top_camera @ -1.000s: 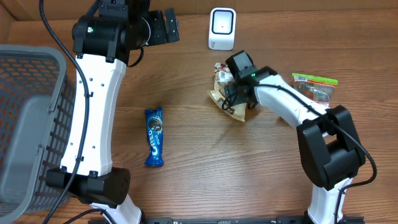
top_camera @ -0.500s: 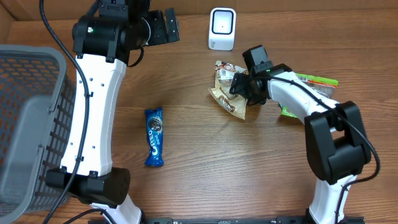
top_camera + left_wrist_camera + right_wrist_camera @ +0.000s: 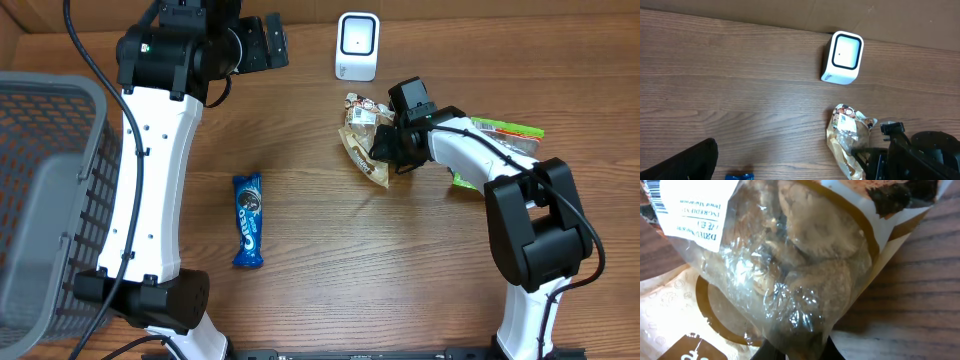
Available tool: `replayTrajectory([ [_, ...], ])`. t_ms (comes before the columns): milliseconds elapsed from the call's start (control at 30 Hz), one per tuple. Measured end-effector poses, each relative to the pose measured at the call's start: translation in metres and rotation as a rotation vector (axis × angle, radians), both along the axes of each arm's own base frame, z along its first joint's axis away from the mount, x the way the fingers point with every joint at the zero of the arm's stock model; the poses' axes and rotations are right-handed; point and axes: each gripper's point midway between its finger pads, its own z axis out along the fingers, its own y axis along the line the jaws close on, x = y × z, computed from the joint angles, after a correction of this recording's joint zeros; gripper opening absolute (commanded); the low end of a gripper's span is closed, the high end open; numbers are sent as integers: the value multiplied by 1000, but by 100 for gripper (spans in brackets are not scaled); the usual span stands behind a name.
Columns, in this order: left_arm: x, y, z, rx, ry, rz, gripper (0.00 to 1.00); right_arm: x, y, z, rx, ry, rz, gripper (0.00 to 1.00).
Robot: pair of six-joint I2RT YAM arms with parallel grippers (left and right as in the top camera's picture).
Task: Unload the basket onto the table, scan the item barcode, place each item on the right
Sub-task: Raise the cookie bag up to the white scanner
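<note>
The item is a crinkly clear-and-tan snack bag [image 3: 362,135] lying right of centre, also in the left wrist view [image 3: 846,137]. In the right wrist view the bag [image 3: 790,265] fills the frame, with a white barcode label [image 3: 687,205] at its top left. My right gripper [image 3: 390,145] is shut on the bag's right edge, the film pinched between its dark fingertips [image 3: 771,352]. The white scanner [image 3: 357,45] stands at the back, its face up [image 3: 842,56]. My left gripper [image 3: 265,42] hangs open, high at the back left, holding nothing.
A blue Oreo pack [image 3: 248,220] lies left of centre. A green packet [image 3: 507,130] sits behind the right arm. A grey mesh basket [image 3: 40,200] fills the left edge. The left arm's white column [image 3: 150,170] stands between basket and Oreo pack.
My right gripper has closed on the snack bag almost in place. The bag has shifted slightly. The left arm has not moved.
</note>
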Motion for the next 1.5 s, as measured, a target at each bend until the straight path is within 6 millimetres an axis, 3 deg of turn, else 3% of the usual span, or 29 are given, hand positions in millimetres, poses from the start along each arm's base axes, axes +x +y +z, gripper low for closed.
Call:
replayTrajectory([
  [167,0,0,0,0,0,0,99,-6,-12,10,-65,-10,46,4],
  [300,0,0,0,0,0,0,100,8,-29,42,-161,-131,24,4],
  [567,0,0,0,0,0,0,100,77,-66,162,-495,-637,-41,4],
  [767,0,0,0,0,0,0,100,117,-75,244,-791,-975,1,4],
  [867,0,0,0,0,0,0,100,129,-75,277,-939,-1091,56,4],
  [933,0,0,0,0,1,-1,100,138,-72,286,-1069,-1141,134,4],
  [1033,0,0,0,0,0,-1,100,151,-63,277,-1218,-1153,283,4],
  [1167,0,0,0,0,0,0,100,170,-48,240,-1392,-1133,502,4],
  [1300,0,0,0,0,0,0,100,180,-36,206,-1448,-1119,673,4],
  [1500,0,0,0,0,0,0,100,185,-35,196,-1481,-1119,765,4],
])
